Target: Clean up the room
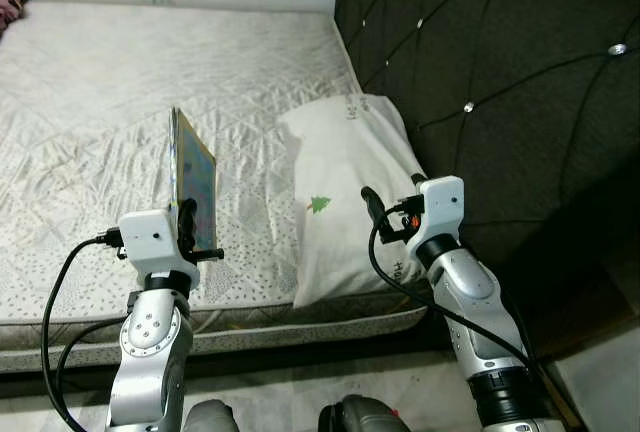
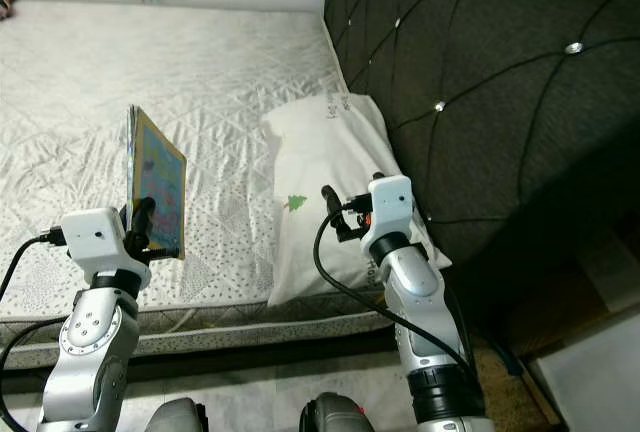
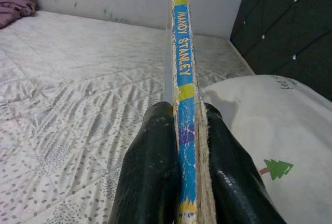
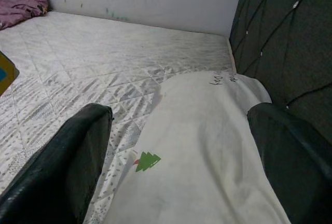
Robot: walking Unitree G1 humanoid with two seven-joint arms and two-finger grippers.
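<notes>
Left hand (image 3: 179, 182) pinched a thin book (image 1: 193, 179) upright over the bed (image 1: 90, 102); right hand (image 4: 181, 162) spread above the pillow (image 1: 345, 192), apparently not touching.

Head pair: looking down over bed (image 1: 120, 72) and pillow (image 1: 350, 182). Wrist views: low, close along each claw, sharing that pillow.

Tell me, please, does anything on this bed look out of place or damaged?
The book is off the mattress, clamped upright in the left gripper, its spine worn and frayed. A purple cloth lies bunched at the far corner. The pillow sits skewed.
</notes>
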